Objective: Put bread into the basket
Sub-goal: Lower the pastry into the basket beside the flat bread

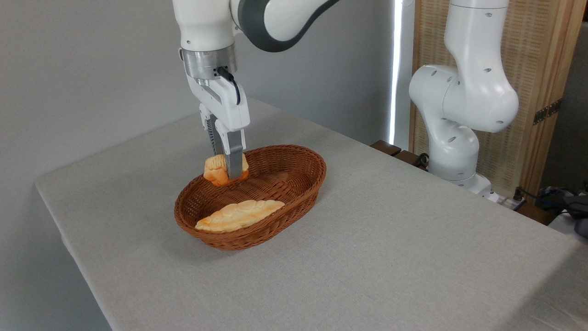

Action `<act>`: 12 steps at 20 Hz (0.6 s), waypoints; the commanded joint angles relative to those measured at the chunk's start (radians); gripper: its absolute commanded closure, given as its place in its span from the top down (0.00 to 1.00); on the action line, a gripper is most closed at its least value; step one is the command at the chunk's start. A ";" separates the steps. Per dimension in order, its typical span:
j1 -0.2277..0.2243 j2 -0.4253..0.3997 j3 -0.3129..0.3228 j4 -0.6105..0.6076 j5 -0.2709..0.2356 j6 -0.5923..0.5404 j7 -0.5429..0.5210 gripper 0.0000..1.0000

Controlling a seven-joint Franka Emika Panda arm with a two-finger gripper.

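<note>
The gripper [226, 172] points straight down with its fingers [234, 158] pinched on the bread [216, 170], holding it just above the far-left inside of the basket [294, 195]. A long pale loaf [239, 215] lies along the basket's near side, inside it.

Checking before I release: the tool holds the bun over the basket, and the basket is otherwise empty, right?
Not quite. The tool does hold the bun over the basket, but the basket is not empty: a long, flat pale golden loaf already lies in its near end, as the fixed camera view shows.
</note>
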 commanded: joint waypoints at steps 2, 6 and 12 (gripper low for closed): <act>0.003 0.001 -0.022 0.005 -0.003 -0.044 -0.068 1.00; 0.004 0.003 -0.022 0.005 0.002 -0.047 -0.062 1.00; 0.016 0.003 -0.003 0.010 0.024 -0.030 -0.056 1.00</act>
